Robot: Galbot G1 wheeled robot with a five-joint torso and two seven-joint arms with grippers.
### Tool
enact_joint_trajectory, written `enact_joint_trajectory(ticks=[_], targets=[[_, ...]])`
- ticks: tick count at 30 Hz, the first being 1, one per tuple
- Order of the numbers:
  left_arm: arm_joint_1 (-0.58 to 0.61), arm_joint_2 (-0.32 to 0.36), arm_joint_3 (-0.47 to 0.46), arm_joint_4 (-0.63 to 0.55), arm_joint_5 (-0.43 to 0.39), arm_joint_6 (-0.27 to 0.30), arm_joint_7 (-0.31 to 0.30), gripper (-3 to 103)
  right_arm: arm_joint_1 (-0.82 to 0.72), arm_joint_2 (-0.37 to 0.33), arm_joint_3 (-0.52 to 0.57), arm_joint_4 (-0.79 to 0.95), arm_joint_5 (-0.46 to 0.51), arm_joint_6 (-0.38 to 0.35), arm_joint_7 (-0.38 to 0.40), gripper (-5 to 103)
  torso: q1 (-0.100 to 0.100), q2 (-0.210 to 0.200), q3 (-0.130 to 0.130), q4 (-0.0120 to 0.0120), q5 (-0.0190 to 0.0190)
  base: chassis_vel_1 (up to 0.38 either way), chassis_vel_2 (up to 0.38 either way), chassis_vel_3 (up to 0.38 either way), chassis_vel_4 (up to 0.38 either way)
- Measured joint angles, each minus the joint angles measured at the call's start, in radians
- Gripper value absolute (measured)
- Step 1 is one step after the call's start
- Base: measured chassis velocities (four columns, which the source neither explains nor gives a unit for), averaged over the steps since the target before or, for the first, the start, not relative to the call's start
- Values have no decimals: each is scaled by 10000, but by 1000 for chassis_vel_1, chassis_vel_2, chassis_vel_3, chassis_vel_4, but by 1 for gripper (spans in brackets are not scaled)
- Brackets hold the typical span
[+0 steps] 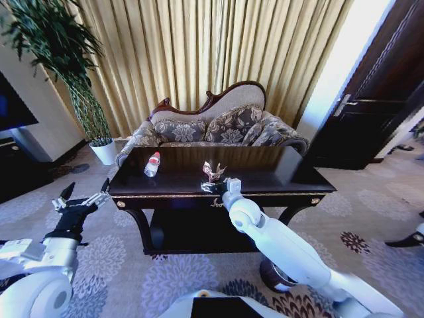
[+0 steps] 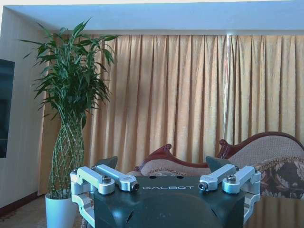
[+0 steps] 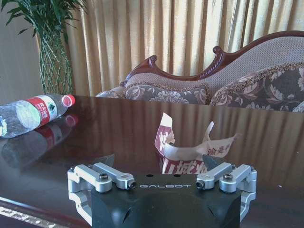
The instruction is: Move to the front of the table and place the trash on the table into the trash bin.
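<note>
With our right tool (image 3: 159,164) open at the worktop (image 1: 265,173) front edge, the crumpled wrapper (image 3: 190,149) is still ahead of its fingers, off to the right; the left tool (image 1: 83,199), open, hangs left.

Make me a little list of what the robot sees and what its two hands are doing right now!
table: dark glossy table in front of the sofa
bottle: red-capped bottle lying on its side on the table
wrapper: crumpled wrapper on the table, just ahead of the right gripper
right gripper: at the table's front edge, fingers open
left gripper: off the table's left end, fingers open
plant: potted plant beside the sofa
</note>
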Motion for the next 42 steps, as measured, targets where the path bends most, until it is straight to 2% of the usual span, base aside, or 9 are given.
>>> enact_joint_trajectory(ticks=[21,23,28,29,31,32,34,35,42], targets=[[-110,14,-57,0,-87,-81,-20,100,1396,885,-497,-1993,-471,61,53,100,0,-1,0,0,0,0,0,0,0],[-105,7,-61,0,-90,-100,-19,100,1457,919,-507,-2079,-481,92,53,103,0,0,-1,0,0,0,0,0,0],[-103,65,-177,0,-186,-218,-30,100,1505,964,-620,-2217,-546,294,52,84,0,0,-1,-1,1,0,0,0,0],[-103,65,-177,0,-186,-218,-30,100,1505,964,-620,-2217,-546,294,52,84,0,0,-1,-1,1,0,0,0,0],[-108,89,-199,0,-237,-224,-33,100,1487,980,-644,-2217,-564,325,52,73,0,0,-1,-1,1,0,0,0,0],[-108,89,-199,0,-237,-224,-33,100,1487,980,-644,-2217,-564,325,52,73,0,0,-1,-1,1,0,0,0,0],[-104,84,-200,0,-255,-262,-35,100,1484,988,-678,-2217,-588,357,51,62,0,0,-1,-1,0,0,0,0,0],[-104,84,-200,0,-255,-262,-35,100,1484,988,-678,-2217,-588,357,51,62,0,0,-1,-1,0,0,0,0,0],[-89,141,-211,0,-273,-339,-36,100,1493,1048,-694,-2196,-625,421,49,30,0,0,0,0,1,0,0,0,0]])
